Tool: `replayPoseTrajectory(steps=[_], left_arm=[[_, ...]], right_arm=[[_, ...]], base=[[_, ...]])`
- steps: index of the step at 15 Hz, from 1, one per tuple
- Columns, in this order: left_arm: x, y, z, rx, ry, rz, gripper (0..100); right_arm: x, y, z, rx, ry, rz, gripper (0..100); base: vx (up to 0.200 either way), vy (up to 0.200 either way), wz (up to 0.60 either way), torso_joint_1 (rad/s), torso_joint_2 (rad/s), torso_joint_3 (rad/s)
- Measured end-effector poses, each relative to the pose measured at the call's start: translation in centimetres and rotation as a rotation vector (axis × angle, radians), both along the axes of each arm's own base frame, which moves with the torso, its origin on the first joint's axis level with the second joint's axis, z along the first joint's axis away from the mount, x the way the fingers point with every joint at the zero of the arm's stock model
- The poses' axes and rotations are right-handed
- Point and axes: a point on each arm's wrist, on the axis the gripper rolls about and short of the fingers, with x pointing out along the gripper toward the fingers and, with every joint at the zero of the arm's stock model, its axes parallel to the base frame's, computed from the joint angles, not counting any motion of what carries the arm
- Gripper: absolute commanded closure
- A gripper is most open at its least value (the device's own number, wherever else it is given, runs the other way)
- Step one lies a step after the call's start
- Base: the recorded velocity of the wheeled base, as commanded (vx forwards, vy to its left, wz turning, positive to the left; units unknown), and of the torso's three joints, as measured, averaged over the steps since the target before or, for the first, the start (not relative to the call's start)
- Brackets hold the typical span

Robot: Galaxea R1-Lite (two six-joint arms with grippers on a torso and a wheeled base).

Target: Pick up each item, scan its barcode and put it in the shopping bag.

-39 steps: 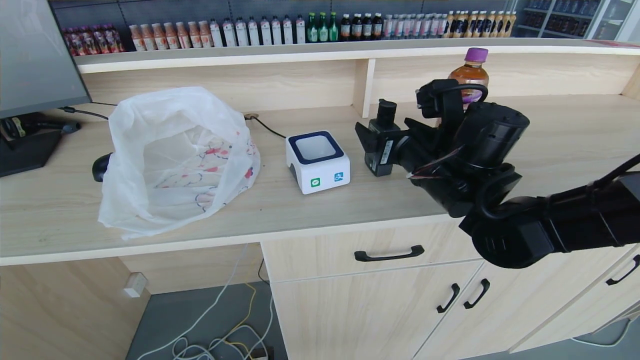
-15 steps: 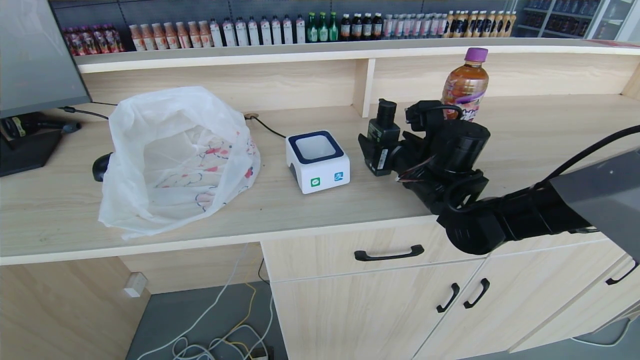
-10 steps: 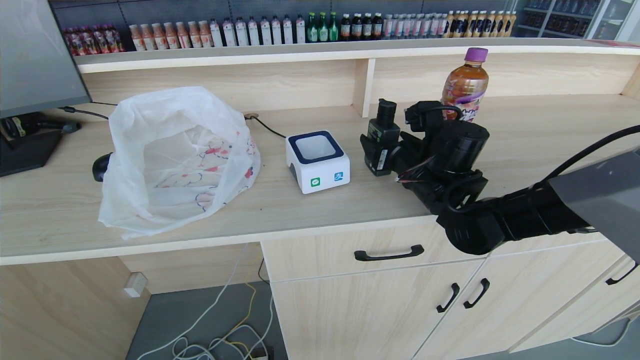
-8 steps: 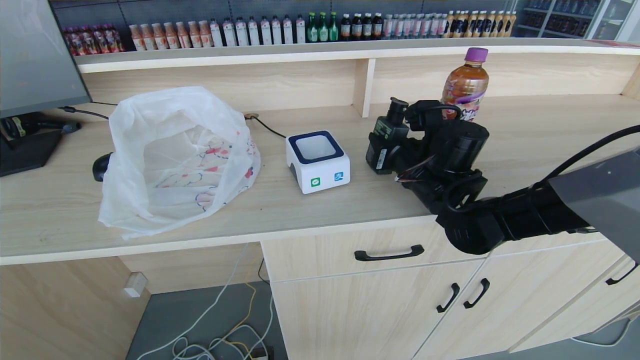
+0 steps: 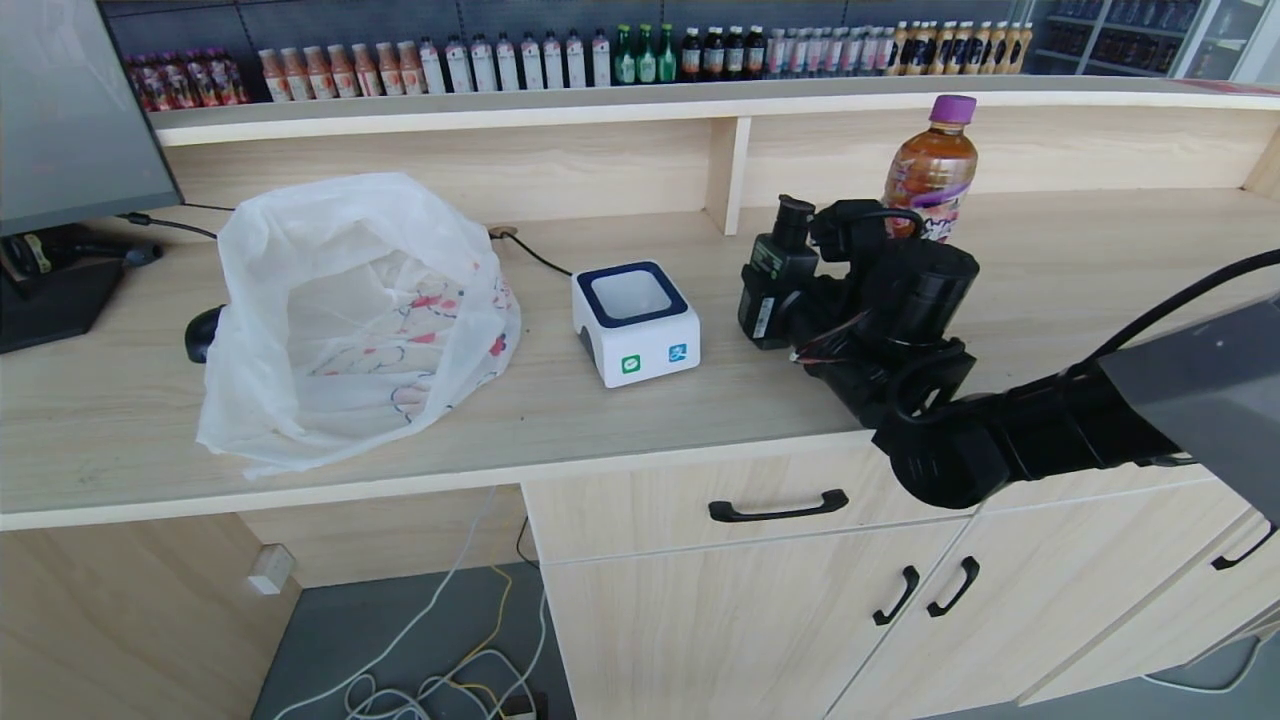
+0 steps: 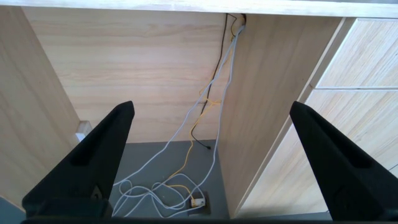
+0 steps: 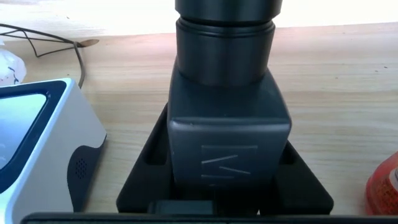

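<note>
A black square bottle with a round black cap (image 5: 772, 262) stands on the wooden counter (image 5: 560, 400), to the right of the white barcode scanner (image 5: 635, 322). My right gripper (image 5: 780, 308) is shut on its lower body. In the right wrist view the black bottle (image 7: 227, 134) sits between the jaws, with the scanner (image 7: 34, 146) beside it. A white plastic shopping bag (image 5: 350, 310) stands open on the counter's left. An orange drink bottle with a purple cap (image 5: 931, 170) stands behind my right arm. My left gripper (image 6: 211, 168) hangs open below the counter.
A dark mouse (image 5: 201, 333) lies by the bag and a monitor (image 5: 70, 110) stands at the far left. A cable (image 5: 535, 255) runs behind the scanner. The back shelf (image 5: 640, 95) carries several drink bottles. Loose cables (image 6: 186, 186) lie on the floor under the counter.
My right gripper came down and closed on the black bottle. Closing shifted the bottle a little right and away from the scanner.
</note>
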Motion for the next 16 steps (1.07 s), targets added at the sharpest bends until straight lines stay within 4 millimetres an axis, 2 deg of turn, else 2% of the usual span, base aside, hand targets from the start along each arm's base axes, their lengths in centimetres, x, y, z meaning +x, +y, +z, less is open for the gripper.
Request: replayPoseTrajectory(steps=[5,10,13,16], left_arm=[[0.0,0.0,0.0,0.0,0.0,0.0,0],[0.0,0.0,0.0,0.0,0.0,0.0,0],[0.0,0.0,0.0,0.0,0.0,0.0,0],[0.0,0.0,0.0,0.0,0.0,0.0,0]], right_arm=[[-0.3,0.0,0.5,0.004,-0.01,0.004,100],[-1.9,0.0,2.8,0.027,-0.054,0.019,100],[-3.7,-0.8,3.2,0.02,-0.04,0.025,100],[-6.7,-1.7,3.4,0.022,-0.021,0.048,100]], base=[[0.0,0.0,0.0,0.0,0.0,0.0],[0.0,0.0,0.0,0.0,0.0,0.0],[0.0,0.0,0.0,0.0,0.0,0.0],[0.0,0.0,0.0,0.0,0.0,0.0]])
